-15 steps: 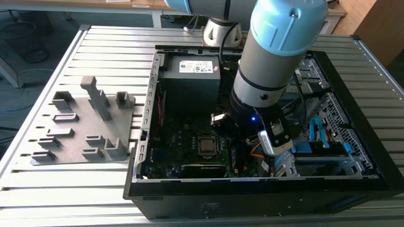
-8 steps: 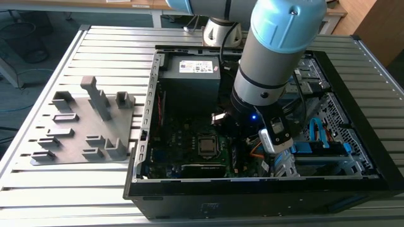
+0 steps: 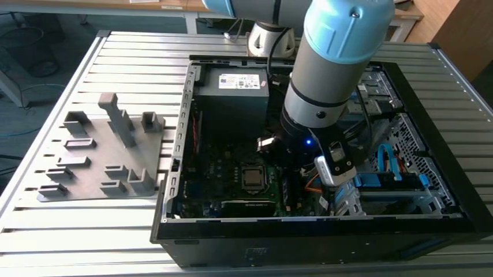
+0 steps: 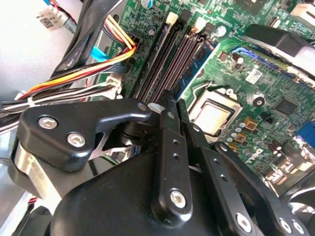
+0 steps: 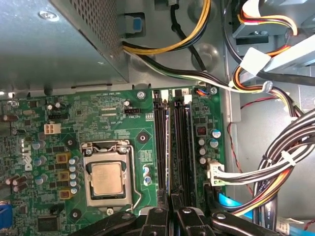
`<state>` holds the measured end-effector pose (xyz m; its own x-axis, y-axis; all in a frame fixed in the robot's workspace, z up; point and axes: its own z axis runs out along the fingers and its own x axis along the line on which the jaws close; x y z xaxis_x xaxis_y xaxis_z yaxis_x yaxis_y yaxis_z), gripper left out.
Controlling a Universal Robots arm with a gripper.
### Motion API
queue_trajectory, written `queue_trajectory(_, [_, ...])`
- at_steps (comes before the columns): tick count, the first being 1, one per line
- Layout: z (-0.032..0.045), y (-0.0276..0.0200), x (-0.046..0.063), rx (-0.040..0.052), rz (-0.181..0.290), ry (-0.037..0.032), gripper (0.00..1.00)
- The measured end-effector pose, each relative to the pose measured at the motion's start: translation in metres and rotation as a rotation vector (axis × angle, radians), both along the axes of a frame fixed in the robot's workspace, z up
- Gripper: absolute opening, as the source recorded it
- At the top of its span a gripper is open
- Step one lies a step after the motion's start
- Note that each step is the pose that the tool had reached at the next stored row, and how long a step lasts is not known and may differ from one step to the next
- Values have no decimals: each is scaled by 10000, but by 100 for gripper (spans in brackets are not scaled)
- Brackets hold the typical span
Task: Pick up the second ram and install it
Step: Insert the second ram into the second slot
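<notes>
The second ram (image 5: 168, 147) stands on edge in the row of memory slots (image 5: 184, 147), beside the CPU socket (image 5: 108, 177). Its thin pale top edge runs straight into the gap between my fingers. In the second wrist view its blue-green face (image 4: 196, 66) shows rising from the slots toward my fingertips. My gripper (image 5: 171, 212) (image 4: 173, 104) is shut on the stick's near end, low over the motherboard (image 3: 223, 173). In the exterior view my arm (image 3: 324, 86) reaches down into the open computer case (image 3: 177, 190).
A grey plastic holder (image 3: 100, 156) with upright ribs lies on the slatted table at the exterior view's left. The power supply (image 3: 231, 98) fills the case's back. Bundled wires (image 5: 261, 172) and blue flat cables (image 3: 389, 164) crowd the side beyond the slots.
</notes>
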<state>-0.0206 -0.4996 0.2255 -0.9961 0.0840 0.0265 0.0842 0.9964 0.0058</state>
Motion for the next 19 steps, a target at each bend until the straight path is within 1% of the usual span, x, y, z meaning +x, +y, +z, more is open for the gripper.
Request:
queue_trajectory(2, [-6,9,-1,3,28,-1,14])
queue_trajectory(6, [-15,58,-1,3,29,-1,14])
queue_trajectory(15, [-26,62,-1,2,158,-1,14])
queue_trajectory(19, [-33,62,-1,-27,91,-1,14])
